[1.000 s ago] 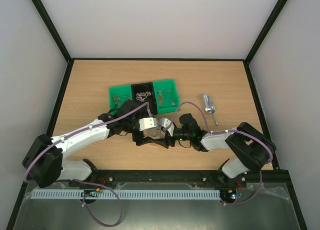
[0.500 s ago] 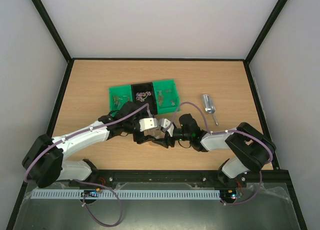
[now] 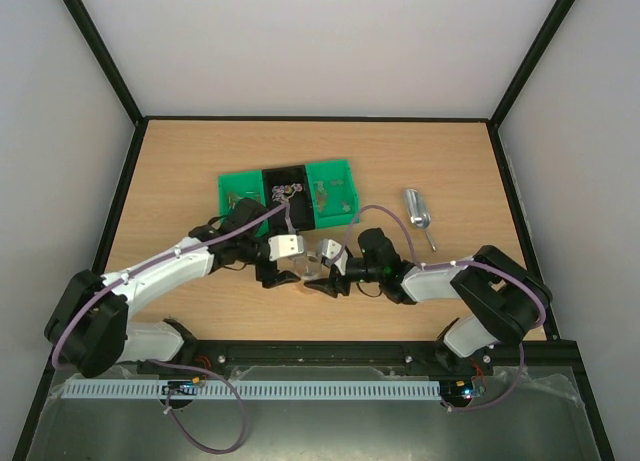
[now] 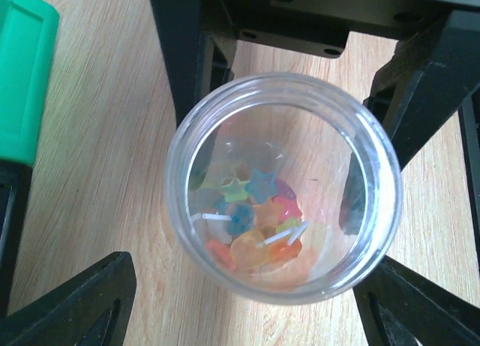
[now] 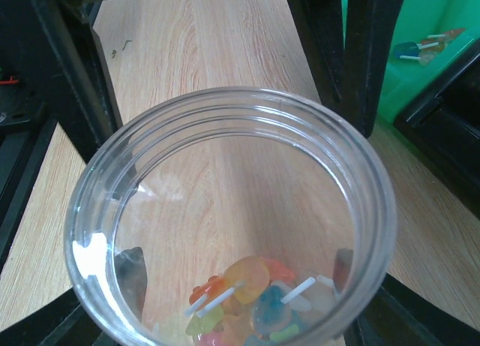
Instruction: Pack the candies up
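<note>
A clear glass jar stands on the table between my two grippers. In its bottom lie several candies, small coloured lollipops on white sticks, which the right wrist view shows too. My right gripper is shut on the jar, and its dark pads show through the glass on both sides. My left gripper is open. Its fingertips flank the jar's near side with a gap on the left. More candies lie in the green tray.
The green tray sits just behind the jar, with a dark middle compartment. A metal scoop lies on the wood to the right of the tray. Black frame edges border the table.
My left gripper has drawn back a little to the left. The right gripper and the jar have stayed about where they were.
</note>
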### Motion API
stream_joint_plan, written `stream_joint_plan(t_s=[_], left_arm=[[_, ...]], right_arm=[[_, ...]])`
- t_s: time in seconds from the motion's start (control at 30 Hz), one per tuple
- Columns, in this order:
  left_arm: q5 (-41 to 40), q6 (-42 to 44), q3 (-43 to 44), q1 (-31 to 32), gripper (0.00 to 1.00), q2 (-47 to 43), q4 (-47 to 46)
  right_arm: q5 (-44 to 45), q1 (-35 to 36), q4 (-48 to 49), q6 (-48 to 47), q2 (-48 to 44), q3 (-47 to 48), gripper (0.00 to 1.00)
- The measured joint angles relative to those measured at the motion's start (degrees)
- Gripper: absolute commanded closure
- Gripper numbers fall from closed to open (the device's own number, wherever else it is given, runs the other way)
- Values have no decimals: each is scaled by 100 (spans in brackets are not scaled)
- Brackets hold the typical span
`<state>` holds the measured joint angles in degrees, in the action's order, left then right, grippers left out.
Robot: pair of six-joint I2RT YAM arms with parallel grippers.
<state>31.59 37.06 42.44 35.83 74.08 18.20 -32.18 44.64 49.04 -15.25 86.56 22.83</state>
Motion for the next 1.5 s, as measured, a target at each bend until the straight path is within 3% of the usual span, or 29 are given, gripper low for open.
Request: stream_joint_plan(t_s=[0.1,0.2,0.3,0.43,0.57,0.7,0.93,1.23,1.5], left_arm=[[9,13,0,-92,14,0,57],[15,149,-2,-138,8,-33,105],[42,262,-11,-109,7,-219,177],[76,138,-26,107,4,-448,131],[26,-317,-140,391,1,-511,-192],[-109,-684,-243,592,1,-518,-439],[-216,-1032,-243,654,17,-507,-599],[-229,-1106,-243,669,28,-367,-739],[-96,-402,-127,662,36,-310,-501]], right_arm=[[2,0,-2,0,-2,0,35],[0,2,-11,0,-11,-4,14],[26,2,-28,44,-20,-39,7],[57,4,-26,50,-22,-140,10],[101,7,-11,55,-22,-212,19],[146,7,92,101,13,-210,21],[227,59,140,114,155,-210,24],[291,114,205,127,164,-210,30],[186,116,203,-42,164,-212,37]])
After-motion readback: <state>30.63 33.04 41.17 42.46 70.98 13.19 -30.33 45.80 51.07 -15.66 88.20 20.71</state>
